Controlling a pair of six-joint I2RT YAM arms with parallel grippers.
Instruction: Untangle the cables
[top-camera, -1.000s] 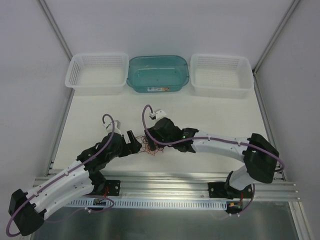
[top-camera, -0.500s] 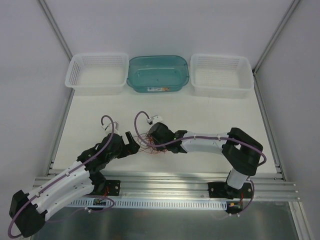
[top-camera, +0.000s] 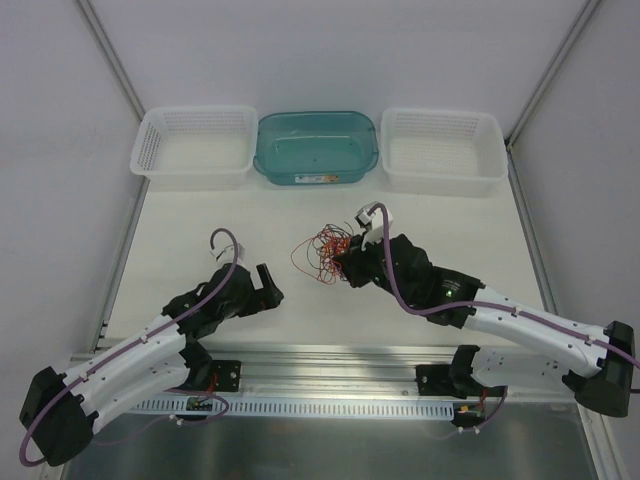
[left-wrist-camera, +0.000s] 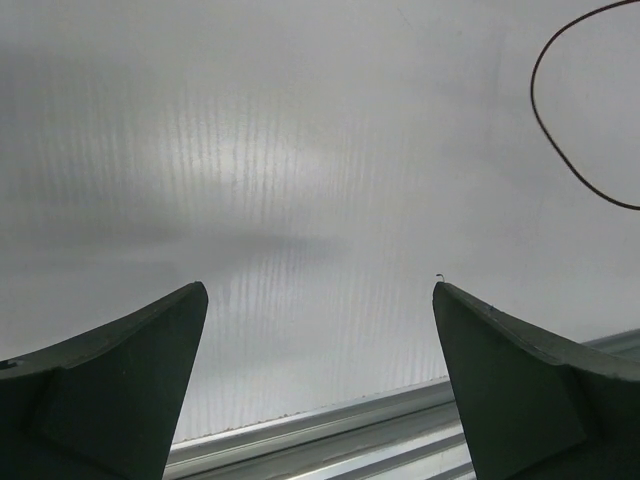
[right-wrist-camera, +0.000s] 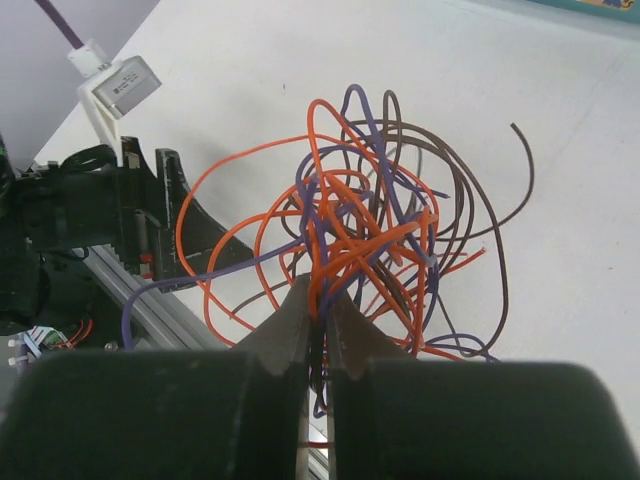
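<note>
White walls enclose a pale worktop (top-camera: 200, 230), at the far edge of which three containers are lined up: a white basket (top-camera: 195, 172) on the left, a teal tub (top-camera: 316, 172) in the middle and a second white basket (top-camera: 443, 178) on the right. The cables (top-camera: 322, 256) are found near the middle of the worktop, in front of the teal tub and well apart from it, as one loose tangle of orange, purple and brown strands. The right gripper (right-wrist-camera: 318, 315) is closed on this tangle, and several orange strands are pinched between its fingertips. The tangle is raised from the worktop. The left gripper (left-wrist-camera: 318, 290) is held wide open over bare worktop, to the left of the tangle, and nothing is between its fingers. One thin dark loop (left-wrist-camera: 545, 130) is seen at the upper right edge of the left wrist view.
</note>
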